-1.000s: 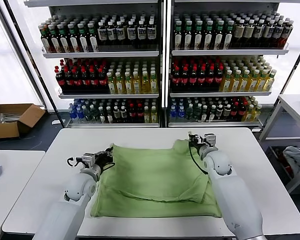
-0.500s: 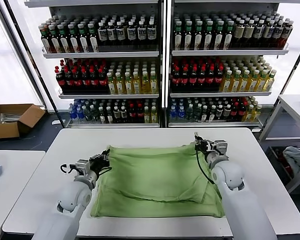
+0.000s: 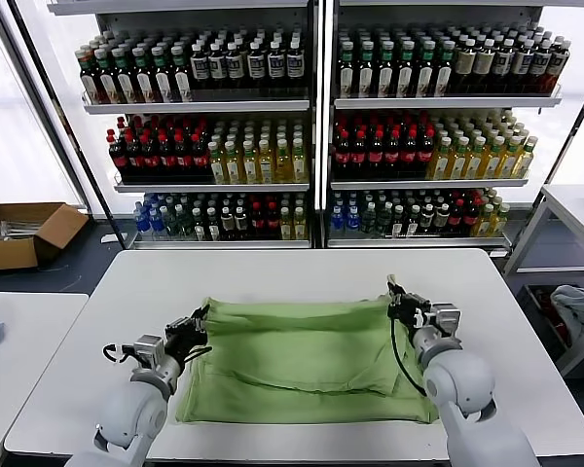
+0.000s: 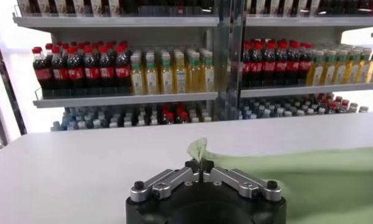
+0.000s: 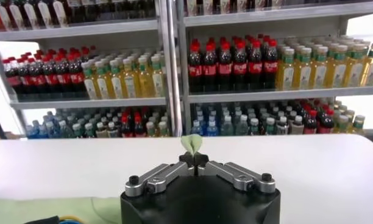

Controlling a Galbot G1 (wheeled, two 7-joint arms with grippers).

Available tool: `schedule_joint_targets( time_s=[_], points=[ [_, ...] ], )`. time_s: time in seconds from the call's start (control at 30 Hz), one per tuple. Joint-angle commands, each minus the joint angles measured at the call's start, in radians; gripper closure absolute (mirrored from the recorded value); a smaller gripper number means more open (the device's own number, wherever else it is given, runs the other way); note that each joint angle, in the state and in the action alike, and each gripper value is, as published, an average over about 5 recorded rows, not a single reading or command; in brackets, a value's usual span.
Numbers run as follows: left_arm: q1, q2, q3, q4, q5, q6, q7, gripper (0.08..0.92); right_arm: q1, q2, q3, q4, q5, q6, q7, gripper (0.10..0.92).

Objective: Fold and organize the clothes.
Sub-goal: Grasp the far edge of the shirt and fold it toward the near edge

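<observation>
Nearest to me, both arms are low over the front half of the table (image 3: 292, 268), one per side of the polo shirt (image 3: 302, 365). The shirt lies flat w/ its near hem close to the front edge, and its far edge is lifted off the surface btwn the two grippers.

L gripper (image 3: 199, 322) is clamped on the far-left corner of the shirt; in the left wrist view a small tuft of green pokes up where the fingers (image 4: 202, 165) meet, so the pinch is right at the corner, not deep in the fabric. R gripper (image 3: 397, 301) is clamped on the far-right corner the same way, w/ a green tip showing btwn its fingers (image 5: 192, 157) in the right wrist view.

Why held like this, my read: pinching both far corners keeps that edge taut and level so I can carry it toward me and lay it over the near half w/o the cloth bunching. The top layer already looks doubled, w/ a fold line running across the lower part, so I'd say I'm mid-fold, not done.

Risk: corner pinches are thin and soft fabric could slip out of one side and skew the fold.

Far side: bare tabletop, then shelves of bottles (image 3: 316, 126). Not involved.
</observation>
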Motion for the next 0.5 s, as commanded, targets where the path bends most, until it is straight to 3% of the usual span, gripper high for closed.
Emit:
schedule_joint_targets(
  time_s=[0.03, 0.5],
  points=[
    [0.11, -0.007, -0.018, -0.063, 0.031, -0.002, 0.004, 0.914, -0.158, 0.0, 0.027, 0.099, -0.024, 0.0, 0.02, 0.918],
    [0.179, -0.018, -0.037, -0.099, 0.056, 0.0, 0.007, 0.914, -0.212, -0.007, 0.047, 0.099, -0.042, -0.001, 0.042, 0.918]
  ],
)
